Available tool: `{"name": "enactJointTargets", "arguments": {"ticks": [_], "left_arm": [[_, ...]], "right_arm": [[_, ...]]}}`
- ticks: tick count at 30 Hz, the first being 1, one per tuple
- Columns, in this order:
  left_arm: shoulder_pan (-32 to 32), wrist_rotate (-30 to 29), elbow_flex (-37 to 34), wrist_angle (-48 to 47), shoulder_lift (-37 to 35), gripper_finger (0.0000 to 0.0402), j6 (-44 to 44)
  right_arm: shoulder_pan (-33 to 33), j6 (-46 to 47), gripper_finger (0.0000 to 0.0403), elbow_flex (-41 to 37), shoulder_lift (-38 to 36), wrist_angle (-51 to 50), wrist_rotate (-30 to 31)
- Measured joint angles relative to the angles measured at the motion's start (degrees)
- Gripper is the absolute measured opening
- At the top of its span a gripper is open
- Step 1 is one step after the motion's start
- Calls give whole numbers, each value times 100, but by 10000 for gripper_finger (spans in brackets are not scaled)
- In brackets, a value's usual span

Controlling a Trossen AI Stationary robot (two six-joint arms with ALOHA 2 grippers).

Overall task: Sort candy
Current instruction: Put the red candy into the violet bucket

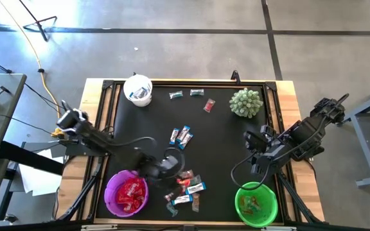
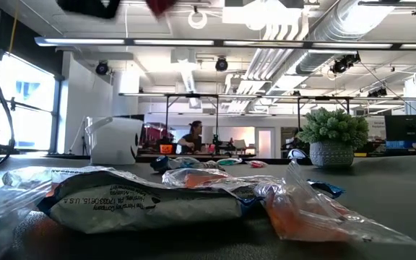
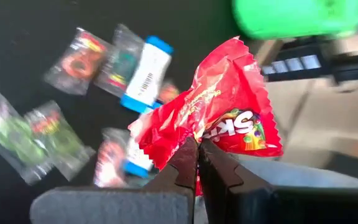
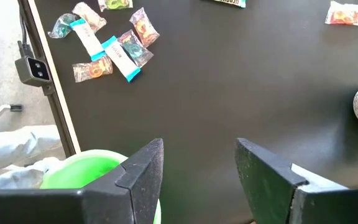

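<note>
Held candy: one shiny red crinkled foil packet (image 3: 219, 106), pinched at its lower edge by the left gripper (image 3: 197, 165); its long axis runs diagonally away from the fingers, the serrated end farthest from them.
Left gripper: clamped tight on the red packet, above the near pile of sweets, just beside the purple bowl in the high view (image 1: 170, 162).
Near pile: loose wrapped candy (image 1: 186, 187) on the black table mat (image 1: 223, 138), between the two front bowls; at least two blue-and-white mini bars, several clear wrappers with orange, red or green contents; exact count cannot be told.
Middle group: three blue-and-white mini bars (image 1: 180, 135), side by side at mid-mat, long axes tilted.
Far group: three small sweets near the mat's far edge, two greenish-grey (image 1: 185, 94), one reddish (image 1: 209, 105).
Purple plastic bowl (image 1: 126, 193): front left; holds a heap of red packets.
Green plastic bowl (image 1: 256, 204): front right; holds a few sweets, number unclear.
White round cup (image 1: 138, 89): far left corner; something bluish inside.
Spiky pale green ball plant (image 1: 246, 102): far right, in a grey pot.
Right gripper (image 4: 199, 163): fingers spread wide, nothing between them, poised over the green bowl's far rim.
</note>
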Motion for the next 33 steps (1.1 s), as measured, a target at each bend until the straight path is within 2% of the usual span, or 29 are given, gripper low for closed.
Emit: {"name": "enactJointTargets", "arguments": {"ticks": [6, 11, 13, 17, 20, 26, 33], "left_arm": [[-584, -508, 11, -450, -950, 0, -903], [-1152, -1040, 15, -1528, -1526, 0, -1952], [-1346, -936, 15, -2155, -1674, 0, -2483], [-1661, -198, 13, -3558, -1816, 0, -3521], [-1835, 203, 13, -4216, -1816, 0, -3939], [-2087, -23, 13, -4467, -1599, 1, -3272], [-2122, 424, 13, -4234, -1430, 15, -2413]], "right_arm": [[-2, -159, 195, 0, 0, 0, 155], [-2, -265, 195, 0, 0, 0, 262], [-2, -267, 195, 0, 0, 0, 262], [-2, -289, 195, 0, 0, 0, 262], [-2, -281, 195, 0, 0, 0, 307], [-2, 39, 195, 0, 0, 0, 456], [-173, 187, 195, 0, 0, 0, 459]]}}
